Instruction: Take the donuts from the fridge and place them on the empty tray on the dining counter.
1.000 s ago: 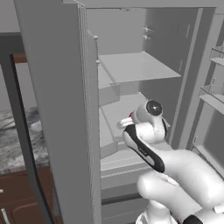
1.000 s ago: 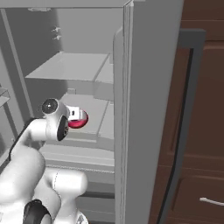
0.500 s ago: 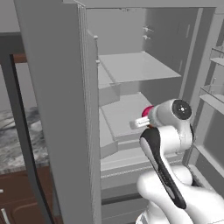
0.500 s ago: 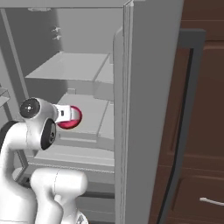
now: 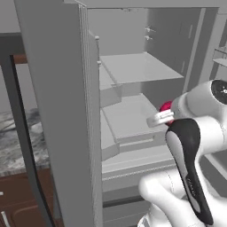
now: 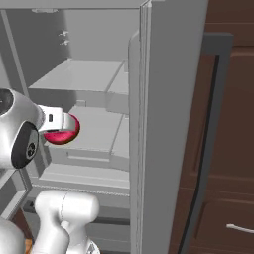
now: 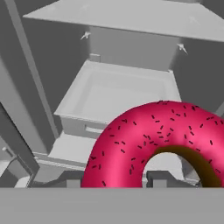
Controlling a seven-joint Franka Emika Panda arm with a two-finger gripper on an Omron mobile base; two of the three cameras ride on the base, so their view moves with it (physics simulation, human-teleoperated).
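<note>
Left base view: the gripper [image 5: 162,116] carries the red-frosted donut [image 5: 166,107] in front of the open fridge [image 5: 133,80].

Right base view: the donut sits clamped at the hand's end, clear of the shelves [image 6: 79,82].

Hand view: the fingers close on the donut's left side. Best to keep the hand level and clear the door [image 6: 168,124] before turning toward the tray.
</note>
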